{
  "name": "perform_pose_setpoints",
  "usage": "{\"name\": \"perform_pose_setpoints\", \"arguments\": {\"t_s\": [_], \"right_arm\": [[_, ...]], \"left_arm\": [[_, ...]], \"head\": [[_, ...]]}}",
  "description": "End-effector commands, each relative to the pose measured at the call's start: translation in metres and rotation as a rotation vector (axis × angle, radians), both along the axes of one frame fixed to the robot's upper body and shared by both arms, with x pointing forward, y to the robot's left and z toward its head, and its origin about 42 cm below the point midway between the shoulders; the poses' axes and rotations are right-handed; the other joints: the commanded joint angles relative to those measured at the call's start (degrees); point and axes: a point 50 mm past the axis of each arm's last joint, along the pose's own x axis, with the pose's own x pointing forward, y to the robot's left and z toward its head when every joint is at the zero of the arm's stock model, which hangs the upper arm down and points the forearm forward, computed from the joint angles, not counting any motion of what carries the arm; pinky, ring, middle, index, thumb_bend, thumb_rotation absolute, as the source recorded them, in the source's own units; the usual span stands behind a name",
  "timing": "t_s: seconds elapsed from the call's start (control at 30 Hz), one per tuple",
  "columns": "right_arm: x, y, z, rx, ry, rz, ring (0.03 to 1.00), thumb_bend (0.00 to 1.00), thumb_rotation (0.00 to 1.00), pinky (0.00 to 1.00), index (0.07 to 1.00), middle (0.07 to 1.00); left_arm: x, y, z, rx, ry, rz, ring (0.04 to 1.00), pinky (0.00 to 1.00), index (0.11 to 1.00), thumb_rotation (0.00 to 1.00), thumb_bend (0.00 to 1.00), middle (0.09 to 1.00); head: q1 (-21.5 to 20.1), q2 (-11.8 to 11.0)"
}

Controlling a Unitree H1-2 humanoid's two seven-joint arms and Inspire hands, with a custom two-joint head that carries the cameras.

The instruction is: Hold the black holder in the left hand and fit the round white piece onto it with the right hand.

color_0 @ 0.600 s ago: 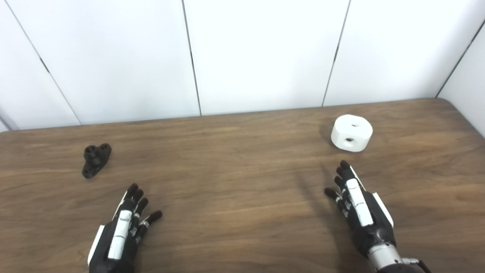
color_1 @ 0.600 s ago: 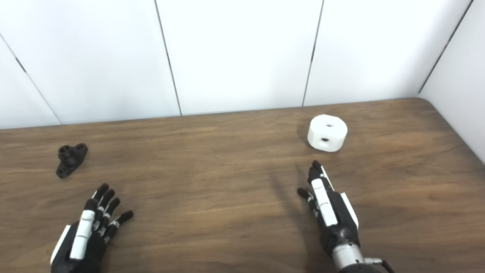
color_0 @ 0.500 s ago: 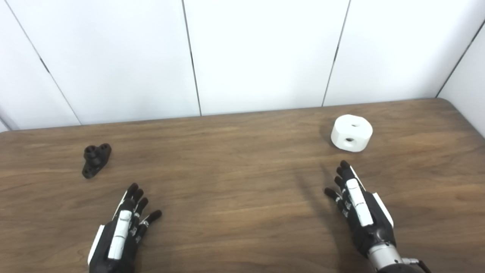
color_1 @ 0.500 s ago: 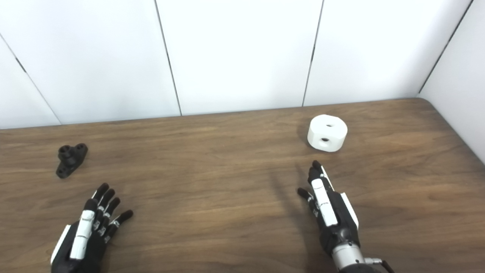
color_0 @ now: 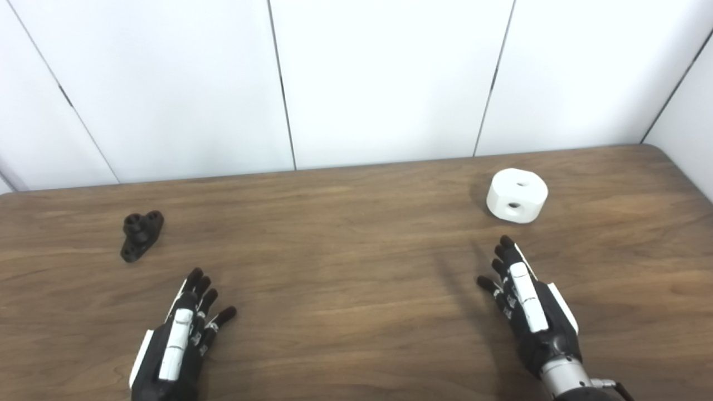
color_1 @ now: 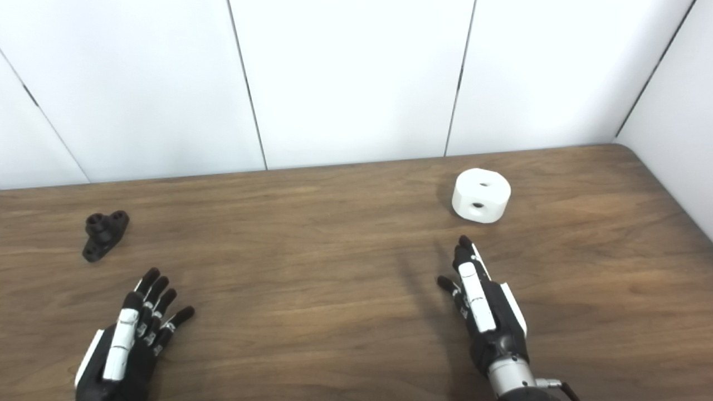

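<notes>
Lying unmarked, black holder and round white piece, no lettering.

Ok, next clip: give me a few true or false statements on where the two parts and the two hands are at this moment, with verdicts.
1. The small black plastic holder lies on the brown wooden table, beyond the left hand. True.
2. The left hand is closed around the black holder. False: it is open with its fingers apart and clear of the holder.
3. The round white piece with holes sits on the table ahead of the right hand. True.
4. The white piece is already fitted on the holder. False: they lie far apart, toward opposite ends of the table.
5. The right hand grips the white piece. False: it is open and short of it.
</notes>
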Motion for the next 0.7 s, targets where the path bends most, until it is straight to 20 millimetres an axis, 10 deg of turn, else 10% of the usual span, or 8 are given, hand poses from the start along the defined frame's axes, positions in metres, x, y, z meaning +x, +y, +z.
{"name": "perform_pose_setpoints", "arguments": {"t_s": [0.0, 0.1, 0.33, 0.67], "right_arm": [[-0.017, -0.003, -0.014, -0.005, 0.060, 0.006, 1.000, 0.44, 0.84, 1.00, 1.000, 1.000], [-0.017, -0.002, -0.015, -0.008, 0.060, 0.003, 1.000, 0.46, 0.83, 1.00, 1.000, 1.000], [-0.014, -0.005, -0.020, 0.003, 0.056, 0.007, 1.000, 0.45, 0.82, 1.00, 1.000, 1.000], [-0.003, -0.016, -0.029, 0.019, 0.057, 0.008, 1.000, 0.48, 0.86, 1.00, 1.000, 1.000]], "left_arm": [[-0.004, -0.001, -0.007, 0.000, 0.017, 0.003, 1.000, 1.00, 1.000, 0.69, 0.75, 1.000], [-0.003, -0.001, 0.011, 0.092, -0.097, -0.035, 0.962, 1.00, 1.000, 0.64, 0.67, 1.000], [0.010, 0.010, 0.091, 0.484, -0.401, 0.039, 0.775, 0.62, 0.894, 0.63, 0.80, 0.862], [0.017, 0.053, 0.168, 1.244, -0.569, 0.435, 0.690, 0.51, 0.728, 0.64, 0.78, 0.755]], "head": [[0.22, -0.35], [1.89, -1.25], [8.85, -3.88], [18.81, -8.11]]}}
